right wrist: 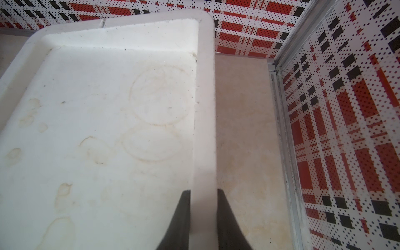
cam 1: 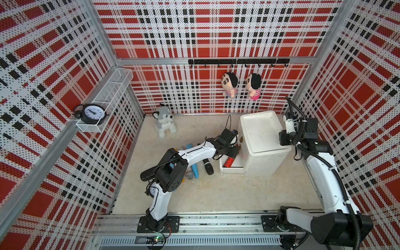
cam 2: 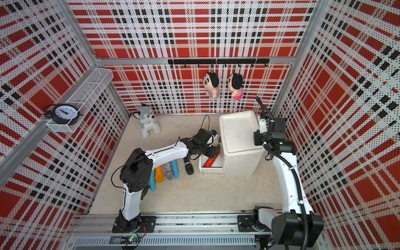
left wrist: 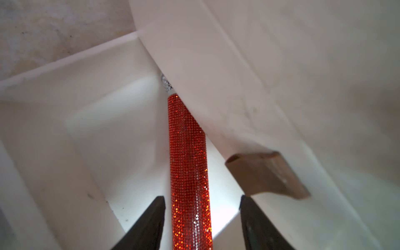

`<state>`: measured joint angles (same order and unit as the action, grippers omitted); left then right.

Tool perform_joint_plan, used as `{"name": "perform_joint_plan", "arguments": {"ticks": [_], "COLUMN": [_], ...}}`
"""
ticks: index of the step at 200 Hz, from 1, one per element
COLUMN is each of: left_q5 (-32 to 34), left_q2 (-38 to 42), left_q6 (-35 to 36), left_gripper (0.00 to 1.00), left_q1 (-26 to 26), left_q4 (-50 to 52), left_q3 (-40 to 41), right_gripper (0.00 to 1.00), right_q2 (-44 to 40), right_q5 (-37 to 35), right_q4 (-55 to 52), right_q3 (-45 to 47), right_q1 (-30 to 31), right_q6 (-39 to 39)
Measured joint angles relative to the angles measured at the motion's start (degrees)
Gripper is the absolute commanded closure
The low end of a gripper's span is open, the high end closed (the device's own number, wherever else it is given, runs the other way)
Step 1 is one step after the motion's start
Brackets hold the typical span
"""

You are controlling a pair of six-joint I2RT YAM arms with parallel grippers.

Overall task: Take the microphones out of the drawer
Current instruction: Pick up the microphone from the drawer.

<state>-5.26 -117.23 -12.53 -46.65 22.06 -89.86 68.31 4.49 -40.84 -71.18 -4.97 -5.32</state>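
A red sparkly microphone [left wrist: 188,162] lies in the open white drawer [cam 1: 231,170] at the foot of the white cabinet [cam 1: 264,134]; its silver head [left wrist: 166,83] is tucked under the cabinet front. My left gripper [left wrist: 202,198] hangs over the drawer, open, one finger on each side of the microphone with a gap on both sides. In both top views it sits at the drawer [cam 2: 213,170], above the microphone [cam 2: 211,162]. My right gripper [right wrist: 203,191] is shut on the raised rim of the cabinet top [right wrist: 97,108].
A brown drawer handle [left wrist: 266,175] juts from the cabinet front beside the right finger. On the floor left of the drawer lie a black microphone [cam 1: 207,166], a blue one [cam 1: 193,160] and an orange one [cam 2: 159,173]. A husky plush [cam 1: 164,122] sits at the back.
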Motion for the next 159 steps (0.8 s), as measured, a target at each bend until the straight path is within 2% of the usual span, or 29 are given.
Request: {"name": "perform_joint_plan", "arguments": {"ticks": [83,159], "left_q5": [6.43,9.35], "left_q2": [-3.58,-4.33], "left_q6": [4.96,4.85], "left_gripper": [0.43,0.41], "left_q1": [-0.74,-2.1], "left_q4": [1.03,-0.02], "left_q3": [-0.15,-0.09], "right_gripper": [1.0,1.0], "right_q2": [0.0,0.0], "right_q5": [0.44,0.48], "right_q4": [0.0,-0.24], "right_q3": [0.0,0.0], "right_q1": [0.0,0.0], "right_q6": [-0.04,0.02]}}
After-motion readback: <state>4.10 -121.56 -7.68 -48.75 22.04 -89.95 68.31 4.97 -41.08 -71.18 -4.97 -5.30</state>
